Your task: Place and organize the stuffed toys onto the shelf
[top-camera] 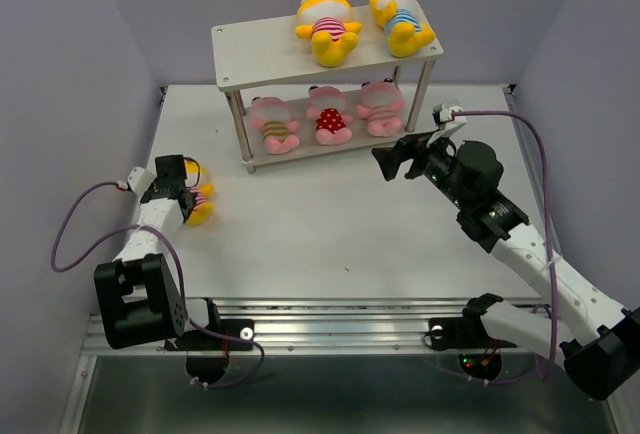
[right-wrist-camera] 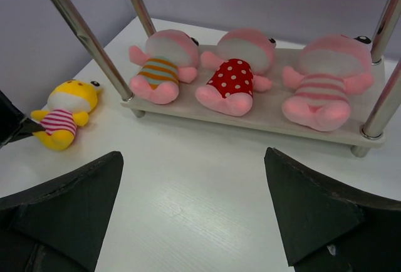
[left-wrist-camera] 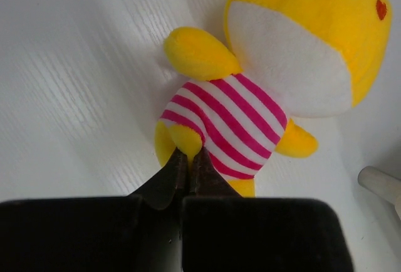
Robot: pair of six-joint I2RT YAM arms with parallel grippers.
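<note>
The shelf (top-camera: 250, 49) stands at the back of the table. Its top board holds a yellow pink-striped toy (top-camera: 328, 26) and a yellow blue-striped toy (top-camera: 400, 16). Its lower board (right-wrist-camera: 263, 121) holds three pink toys: yellow-striped (right-wrist-camera: 160, 68), red dotted (right-wrist-camera: 233, 78) and pink-striped (right-wrist-camera: 322, 87). Another yellow pink-striped toy (left-wrist-camera: 250, 109) lies on the table at the left (top-camera: 200, 204). My left gripper (left-wrist-camera: 188, 154) is shut on this toy's leg. My right gripper (right-wrist-camera: 194, 159) is open and empty, just in front of the lower board (top-camera: 395, 162).
Purple-grey walls (top-camera: 70, 104) close in the table on the left, back and right. Thin metal shelf legs (right-wrist-camera: 81, 34) stand on either side of the pink toys. A metal rail (top-camera: 330, 319) runs along the near edge. Purple cables (top-camera: 75, 224) loop beside each arm.
</note>
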